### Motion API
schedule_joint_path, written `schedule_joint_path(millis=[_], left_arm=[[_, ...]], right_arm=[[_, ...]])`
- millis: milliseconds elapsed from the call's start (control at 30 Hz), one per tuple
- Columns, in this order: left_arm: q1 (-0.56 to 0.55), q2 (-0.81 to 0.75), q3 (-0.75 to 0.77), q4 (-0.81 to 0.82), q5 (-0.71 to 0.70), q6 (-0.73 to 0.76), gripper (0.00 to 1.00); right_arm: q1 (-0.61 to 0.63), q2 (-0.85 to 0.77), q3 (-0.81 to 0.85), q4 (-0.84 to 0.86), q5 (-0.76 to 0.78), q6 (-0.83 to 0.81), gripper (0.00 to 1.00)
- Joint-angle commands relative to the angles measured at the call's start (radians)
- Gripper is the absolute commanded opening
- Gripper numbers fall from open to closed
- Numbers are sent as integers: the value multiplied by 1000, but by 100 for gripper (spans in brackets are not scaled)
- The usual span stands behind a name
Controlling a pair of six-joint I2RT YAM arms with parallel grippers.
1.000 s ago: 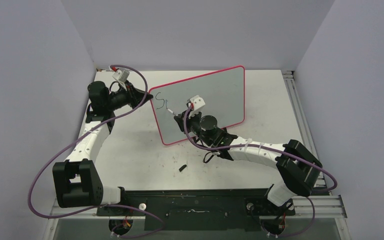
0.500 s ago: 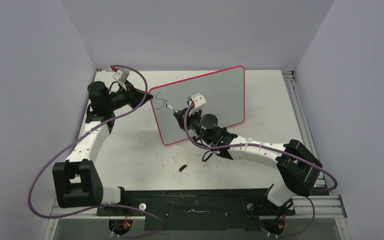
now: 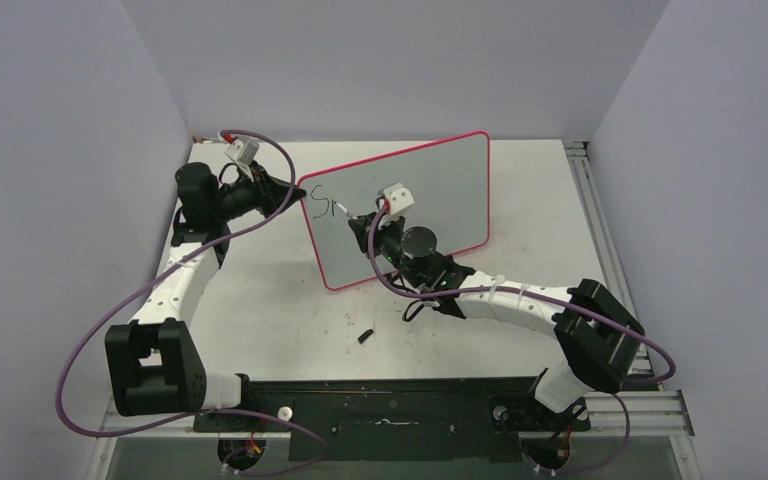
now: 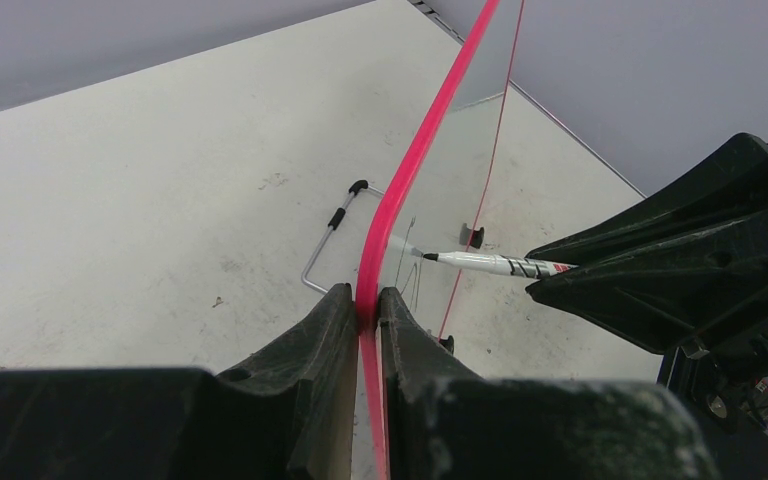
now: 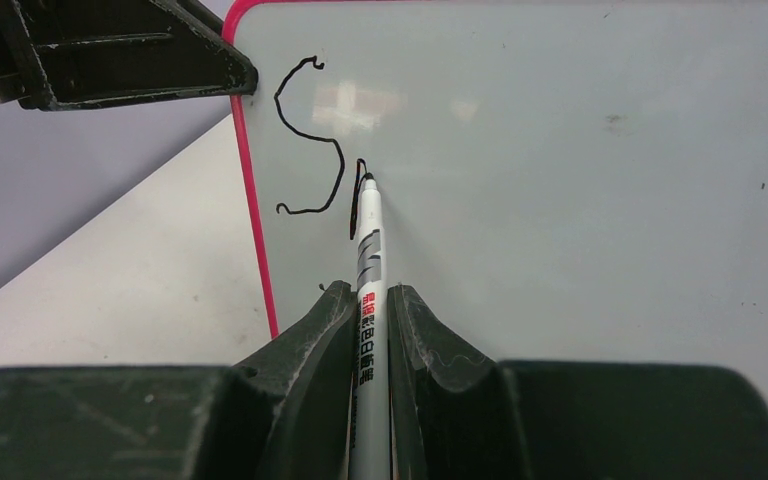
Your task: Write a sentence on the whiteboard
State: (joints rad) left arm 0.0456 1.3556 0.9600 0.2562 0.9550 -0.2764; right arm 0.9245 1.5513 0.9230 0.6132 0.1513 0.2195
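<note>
The whiteboard [image 3: 430, 190] stands tilted on the table, pale grey face with a pink-red rim. My left gripper [image 3: 293, 192] is shut on its left rim [image 4: 392, 215]. My right gripper [image 3: 363, 228] is shut on a white marker [image 5: 369, 290], whose black tip touches the board face. A black "S" [image 5: 310, 135] and a short vertical stroke [image 5: 357, 195] are drawn near the board's top left corner [image 3: 322, 207]. The marker [image 4: 490, 263] also shows in the left wrist view, tip against the board.
A small black marker cap [image 3: 365, 335] lies on the white tabletop [image 3: 280, 300] in front of the board. A wire stand [image 4: 332, 235] props the board from behind. Grey walls enclose the table on three sides.
My right gripper has shifted slightly up and a touch right along the board, lengthening the stroke after the "S". The left arm and board have not moved.
</note>
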Motion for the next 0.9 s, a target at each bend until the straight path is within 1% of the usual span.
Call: schedule_joint_path(millis=[0,567,867], left_arm=[[4,-33,2,-7,18,19,0],[4,-32,1,-6,18,19,0],[5,-32,0,-8,16,20,0]], right_arm=[[-3,-26,12,55,42,-14,5],[4,-45,-82,30,38,32,5],[6,-46,-84,36,40,32,5]])
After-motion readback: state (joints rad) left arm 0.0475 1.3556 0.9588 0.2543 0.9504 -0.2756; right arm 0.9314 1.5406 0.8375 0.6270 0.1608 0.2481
